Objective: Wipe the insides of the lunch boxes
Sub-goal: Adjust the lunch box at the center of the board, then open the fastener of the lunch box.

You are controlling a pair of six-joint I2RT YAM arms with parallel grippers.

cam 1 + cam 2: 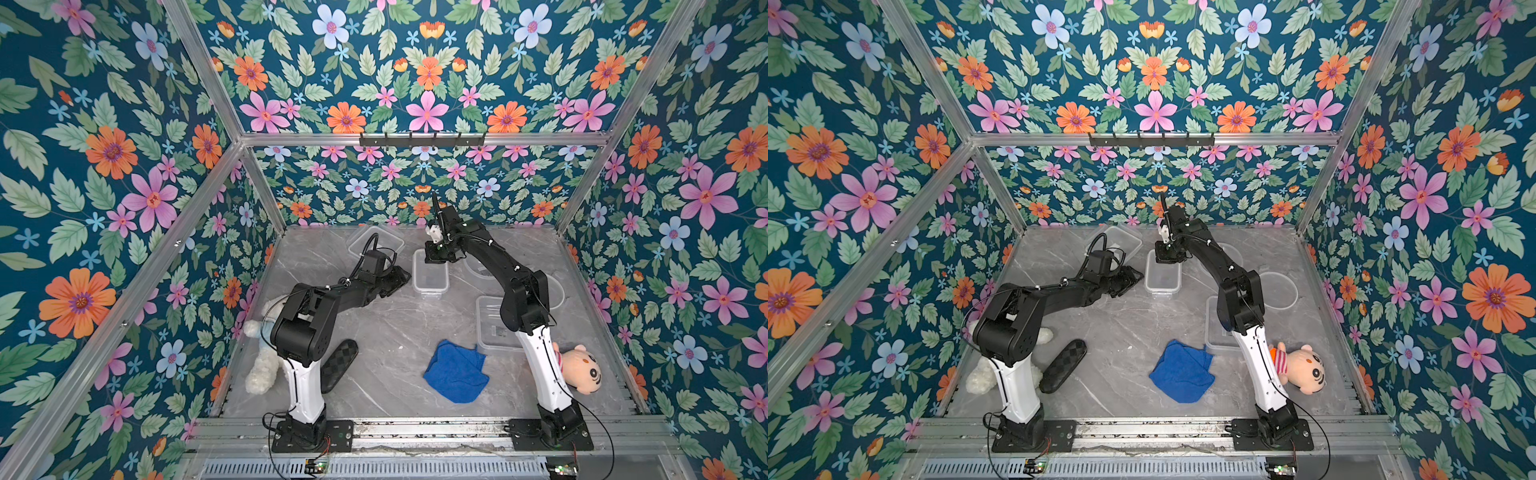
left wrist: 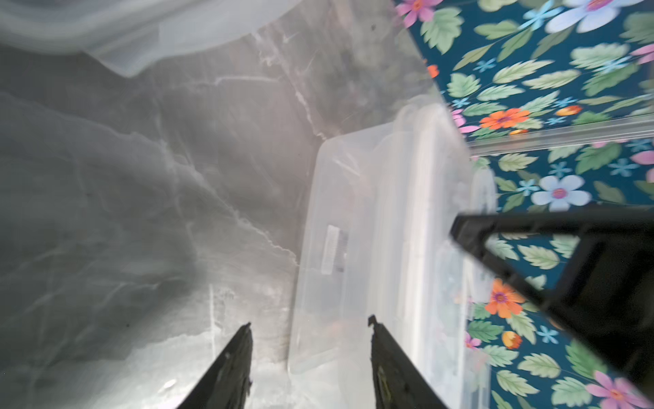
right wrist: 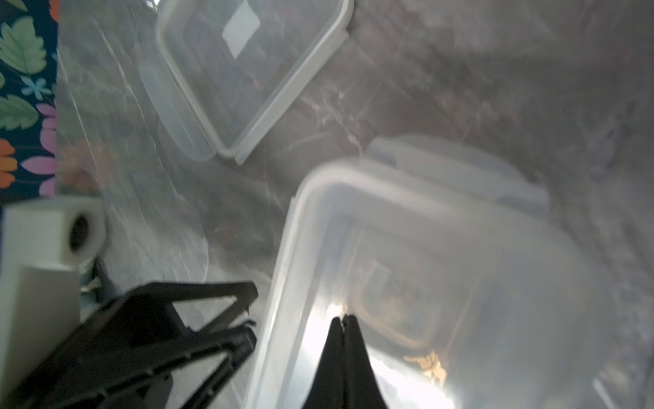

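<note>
The right gripper (image 3: 343,317) is pinched shut on nothing, its tips above the small rectangular lunch box (image 1: 431,276). The left gripper (image 2: 309,320) stands parted and empty, with that box's left wall showing in its gap. The box is clear, deep, round-cornered and upright, at mid-worktop (image 1: 395,332) toward the far edge.

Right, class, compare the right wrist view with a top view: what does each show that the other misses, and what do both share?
Only the right wrist view: the tips of the right tool close up, pressed shut with nothing between them, over the inside of the small rectangular box. Only a top view: the blue cloth near the front edge, a white soft toy and a peach-faced doll at the sides. Both: that box and the grey marbled table.
</note>
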